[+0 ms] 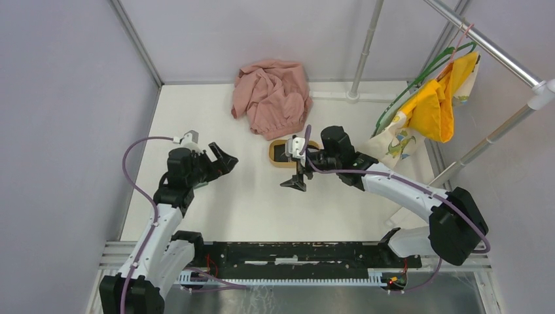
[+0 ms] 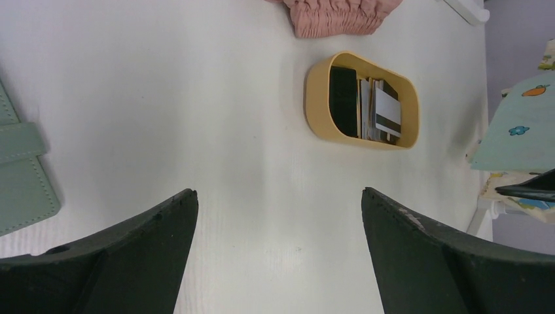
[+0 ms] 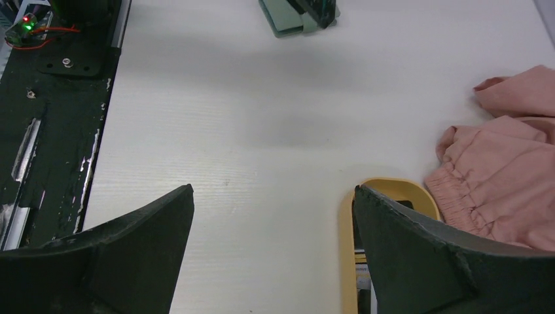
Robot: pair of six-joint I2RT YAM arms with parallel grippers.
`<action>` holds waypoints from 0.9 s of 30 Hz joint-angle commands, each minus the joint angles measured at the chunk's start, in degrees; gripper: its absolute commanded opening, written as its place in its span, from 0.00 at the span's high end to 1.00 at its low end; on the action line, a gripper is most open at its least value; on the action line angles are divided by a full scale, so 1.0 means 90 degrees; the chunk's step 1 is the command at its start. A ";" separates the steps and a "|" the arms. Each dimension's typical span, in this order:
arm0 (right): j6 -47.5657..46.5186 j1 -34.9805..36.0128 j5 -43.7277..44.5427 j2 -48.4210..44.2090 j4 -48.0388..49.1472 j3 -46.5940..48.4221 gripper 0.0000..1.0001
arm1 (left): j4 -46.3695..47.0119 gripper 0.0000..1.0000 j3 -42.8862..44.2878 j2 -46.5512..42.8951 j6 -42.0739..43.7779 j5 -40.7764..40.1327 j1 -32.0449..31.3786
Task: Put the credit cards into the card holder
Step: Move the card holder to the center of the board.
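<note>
Top external: white table [image 1: 262, 203], grey walls [image 1: 65, 98], left claw [image 1: 225, 159] and right claw [image 1: 294, 184] both spread apart.

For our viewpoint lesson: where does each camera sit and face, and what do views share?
Top external: above and behind left arm and right arm, looking down on the table; both show.
Left wrist: faces the tray of credit cards; open left fingers show.
Right wrist: faces the card holder; open right fingers show.
Shared: the tray.

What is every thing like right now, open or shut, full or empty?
left gripper: open, empty
right gripper: open, empty
card holder: folded shut, lying flat
tan tray: holding the credit cards
pink cloth: crumpled
yellow cloth: hanging up
</note>
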 commanded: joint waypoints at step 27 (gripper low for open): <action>0.0114 -0.0611 -0.1163 0.0029 0.0044 0.0286 0.02 | 0.0872 0.06 0.0126 0.0916 -0.0409 0.0445 -0.0010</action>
